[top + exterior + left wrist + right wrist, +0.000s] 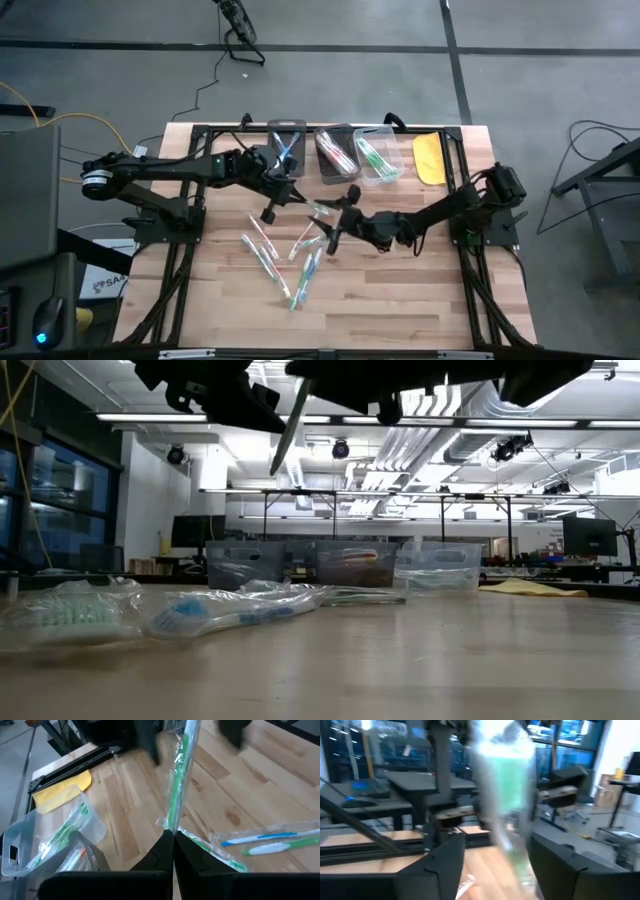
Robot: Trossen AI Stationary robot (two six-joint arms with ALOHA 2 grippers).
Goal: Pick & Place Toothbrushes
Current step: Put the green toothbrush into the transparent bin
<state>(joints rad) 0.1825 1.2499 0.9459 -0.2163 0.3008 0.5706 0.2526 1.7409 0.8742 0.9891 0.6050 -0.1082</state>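
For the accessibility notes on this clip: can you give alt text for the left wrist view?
The left gripper, shut, holds a green toothbrush in a clear wrapper upright above the wooden table. More wrapped toothbrushes lie on the table, and clear bins holding others stand beside a yellow flat object.

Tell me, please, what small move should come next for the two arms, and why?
Probably close the right gripper on the wrapped green toothbrush. The left gripper holds it shut at one end, raised above the table, and its free end sits between the right gripper's open fingers, as if for a handover.
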